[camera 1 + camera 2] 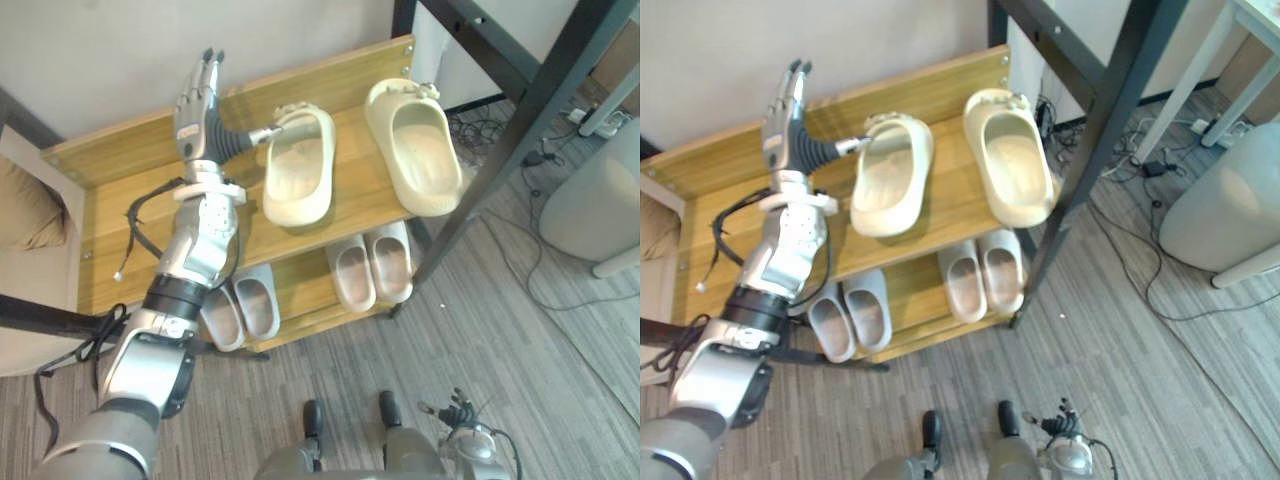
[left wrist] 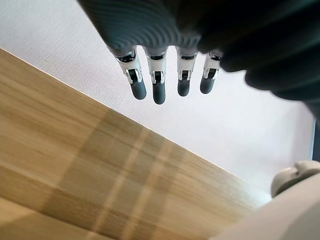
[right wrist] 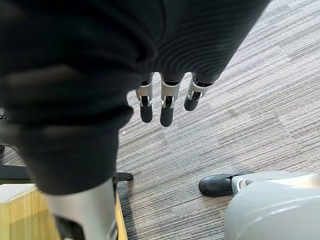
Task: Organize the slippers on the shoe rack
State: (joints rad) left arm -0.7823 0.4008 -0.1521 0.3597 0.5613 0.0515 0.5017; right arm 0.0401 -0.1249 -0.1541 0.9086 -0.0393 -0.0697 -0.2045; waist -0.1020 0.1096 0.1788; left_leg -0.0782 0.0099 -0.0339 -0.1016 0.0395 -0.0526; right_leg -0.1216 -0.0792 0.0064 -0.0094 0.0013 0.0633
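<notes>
Here the left hand (image 1: 197, 108), fingers straight, rests beside the left cream slipper (image 1: 298, 170); thumb at its rim.

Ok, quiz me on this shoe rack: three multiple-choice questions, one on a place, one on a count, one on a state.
1. Where do the cream slippers lie? A top shelf B floor C a box
2. How many slippers are on the lower shelf? A two B four C six
3. The left robot hand is A open B shut on a slipper C shut, empty
Answers: 1 A, both lie side by side there. 2 B, a grey pair and a pale pink pair. 3 A, its fingers are straight.
</notes>
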